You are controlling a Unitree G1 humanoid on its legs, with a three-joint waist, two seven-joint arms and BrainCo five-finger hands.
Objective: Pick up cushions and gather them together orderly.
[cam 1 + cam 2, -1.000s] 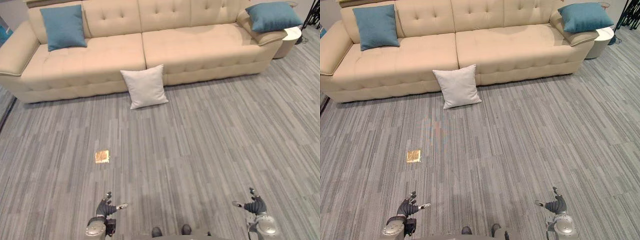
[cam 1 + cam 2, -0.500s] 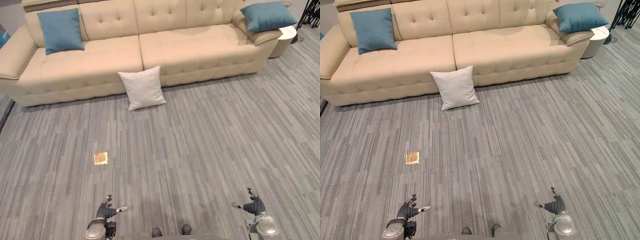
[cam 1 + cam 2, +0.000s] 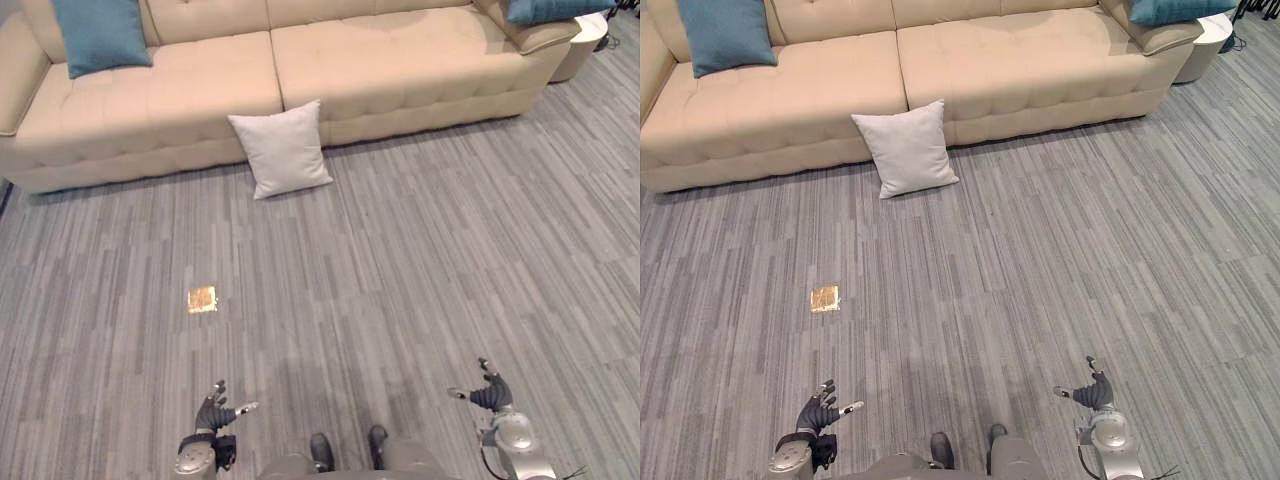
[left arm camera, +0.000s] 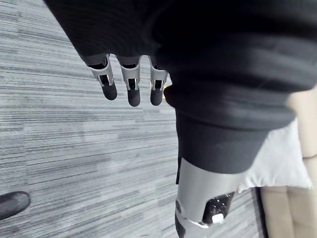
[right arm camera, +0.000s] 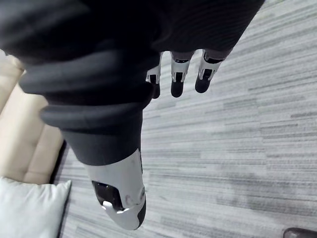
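Observation:
A white cushion (image 3: pixel 282 150) leans on the floor against the front of the beige sofa (image 3: pixel 210 95). A blue cushion (image 3: pixel 100 32) stands at the sofa's left end, against the backrest. Another blue cushion (image 3: pixel 545 9) lies on the sofa's right armrest. My left hand (image 3: pixel 212 411) hangs low at the bottom left, far from every cushion, fingers relaxed and holding nothing. My right hand (image 3: pixel 488 394) hangs at the bottom right, also open with nothing in it. In the left wrist view the fingers (image 4: pixel 130 89) point at bare floor, with the white cushion (image 4: pixel 282 163) beyond.
Grey striped carpet lies between me and the sofa. A small gold square (image 3: pixel 202 298) sits on the floor to the left. A white round side table (image 3: pixel 585 45) stands past the sofa's right end.
The whole view has shifted: the sofa and cushions sit higher and larger, so the camera has moved toward them. Both hands stay low and open.

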